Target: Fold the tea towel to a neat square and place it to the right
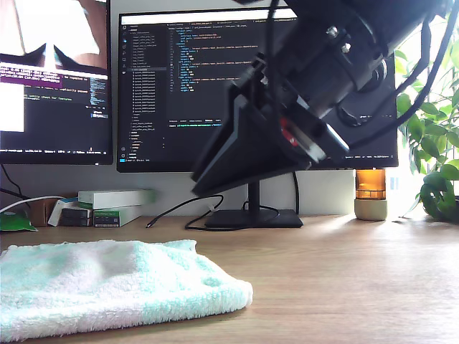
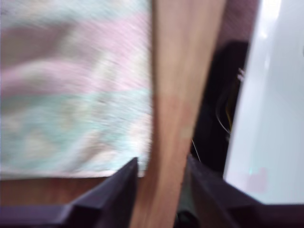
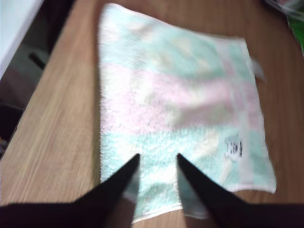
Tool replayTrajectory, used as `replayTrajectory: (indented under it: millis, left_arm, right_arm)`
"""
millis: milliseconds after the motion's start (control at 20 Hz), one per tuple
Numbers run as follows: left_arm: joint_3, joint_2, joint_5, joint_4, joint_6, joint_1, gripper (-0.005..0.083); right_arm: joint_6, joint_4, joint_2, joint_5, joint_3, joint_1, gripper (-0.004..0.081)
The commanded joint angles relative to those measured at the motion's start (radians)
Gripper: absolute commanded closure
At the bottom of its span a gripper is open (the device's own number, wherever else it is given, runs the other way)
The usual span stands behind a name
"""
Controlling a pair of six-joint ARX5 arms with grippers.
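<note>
tea towel (image 1: 107, 287) | mint-pink terry | lying flat on desk | exterior view's left

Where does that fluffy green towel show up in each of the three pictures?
Exterior view: the tea towel lies at the lower left, flat on the wooden desk.
First wrist view: the towel fills the picture's upper left, blurred.
Second wrist view: it fills the middle.
Shared landmark: the desk.
</note>
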Motion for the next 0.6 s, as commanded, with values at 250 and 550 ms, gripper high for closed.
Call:
replayTrajectory:
  millis: [250,550]
  left_arm:
    - [-0.079,0.067,-0.092,0.179,0.076,-0.020,0.0379]
    - [-0.090,0.130,-0.097,0.228,0.107,-0.028,0.0380]
  right_arm:
    - [-0.020,0.021,0.005,0.005,-0.008,0.003,0.0496]
    - [-0.019,0.037,0.006,0.005,-0.008,0.002,0.0497]
